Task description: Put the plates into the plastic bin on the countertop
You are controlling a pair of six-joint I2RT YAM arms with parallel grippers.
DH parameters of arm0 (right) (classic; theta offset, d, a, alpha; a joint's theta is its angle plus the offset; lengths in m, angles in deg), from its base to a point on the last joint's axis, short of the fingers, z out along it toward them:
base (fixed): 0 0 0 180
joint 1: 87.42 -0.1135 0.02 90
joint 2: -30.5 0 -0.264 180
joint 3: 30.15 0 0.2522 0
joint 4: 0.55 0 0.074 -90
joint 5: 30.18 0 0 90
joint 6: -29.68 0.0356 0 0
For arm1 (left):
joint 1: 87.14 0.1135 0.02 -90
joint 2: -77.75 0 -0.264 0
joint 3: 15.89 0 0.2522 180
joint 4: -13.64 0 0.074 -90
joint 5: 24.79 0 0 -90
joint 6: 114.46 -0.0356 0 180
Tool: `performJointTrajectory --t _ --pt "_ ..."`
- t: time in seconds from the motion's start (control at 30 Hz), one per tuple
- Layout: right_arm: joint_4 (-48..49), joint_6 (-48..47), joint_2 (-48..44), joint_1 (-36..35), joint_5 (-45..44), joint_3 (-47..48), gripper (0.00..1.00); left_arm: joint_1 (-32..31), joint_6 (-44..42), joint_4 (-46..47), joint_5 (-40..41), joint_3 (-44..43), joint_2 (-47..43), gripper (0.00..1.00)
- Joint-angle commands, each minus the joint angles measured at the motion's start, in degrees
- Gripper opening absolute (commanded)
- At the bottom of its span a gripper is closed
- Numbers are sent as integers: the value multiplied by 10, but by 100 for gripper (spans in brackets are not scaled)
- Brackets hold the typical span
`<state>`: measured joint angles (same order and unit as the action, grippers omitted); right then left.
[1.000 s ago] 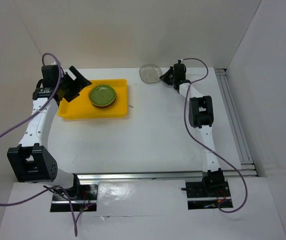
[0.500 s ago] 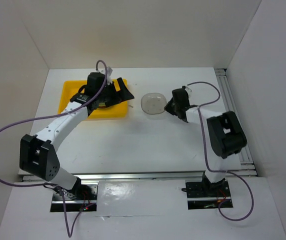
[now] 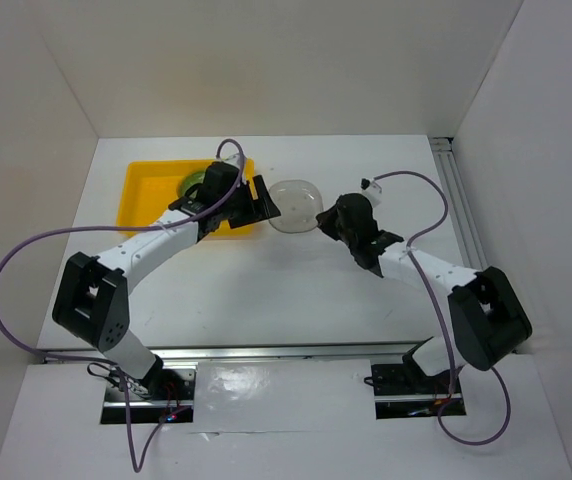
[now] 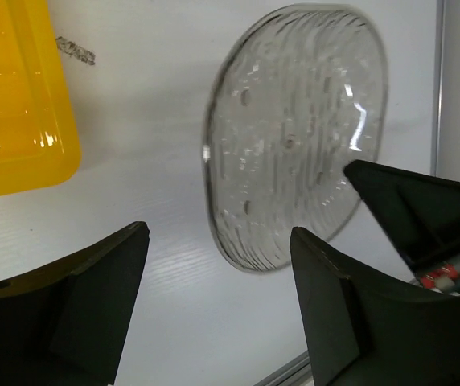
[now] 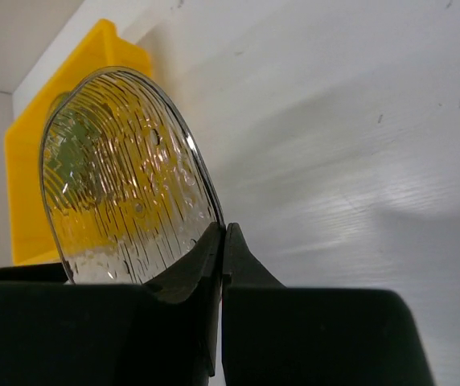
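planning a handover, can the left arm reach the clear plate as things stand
Probably yes: left tool is open, clear plate just ahead, nothing between; right tool pinches only one edge.

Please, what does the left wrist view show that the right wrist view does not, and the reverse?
Only the left wrist view: the left claw, open, holding nothing. Only the right wrist view: a green patch seen through the clear plate. Both: that plate gripped at its rim by the right claw, the yellow plastic bin, the white countertop.
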<state>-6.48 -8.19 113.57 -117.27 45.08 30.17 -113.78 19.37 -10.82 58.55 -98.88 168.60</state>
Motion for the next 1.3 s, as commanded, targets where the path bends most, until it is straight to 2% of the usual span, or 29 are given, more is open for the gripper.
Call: performJointTrajectory --t 0.0,0.07,0.13,0.23,0.3,0.33,0.37,0.4,0.43,0.47,0.5,0.53,0.63,0.77,0.93,1.03,1.27 --pt "14 21 -51 -14 -43 5 0 -5 6 30 23 1 1 83" --pt "-1 21 -59 -20 -43 19 0 -5 6 36 28 8 1 77" --pt "-6 21 -64 -26 -38 25 0 -5 6 36 28 13 1 77" --pt "-6 21 -64 -45 -33 25 0 1 6 50 23 13 1 62" --pt "1 21 -57 -50 -33 25 0 7 19 45 23 2 1 33" --pt "1 21 -57 -57 -28 25 0 7 19 39 17 -11 1 10" --pt "18 21 -57 -57 -27 19 0 7 19 32 17 -19 1 2" --pt "18 16 -57 -63 -27 19 3 14 19 26 17 -26 1 0" --pt "24 9 -57 -63 -27 19 12 20 19 21 17 -32 1 0" --pt "24 3 -57 -63 -27 19 28 20 19 15 17 -37 1 0" --pt "24 -2 -57 -63 -34 19 59 32 25 6 17 -37 1 0" --pt "24 -7 -57 -57 -40 19 100 53 45 -4 17 -37 -5 0" --pt "0 -13 -74 -28 -53 3 100 117 92 -10 23 -16 -24 0" --pt "0 -24 -92 -2 -42 -45 100 187 157 -5 71 41 -70 0" --pt "-5 -41 -86 11 -37 -84 100 253 217 71 85 81 -71 0" --pt "1 -47 -86 11 -37 -103 100 283 259 80 53 81 -27 0" --pt "1 -66 -92 16 -19 -108 100 290 311 97 38 56 28 0"
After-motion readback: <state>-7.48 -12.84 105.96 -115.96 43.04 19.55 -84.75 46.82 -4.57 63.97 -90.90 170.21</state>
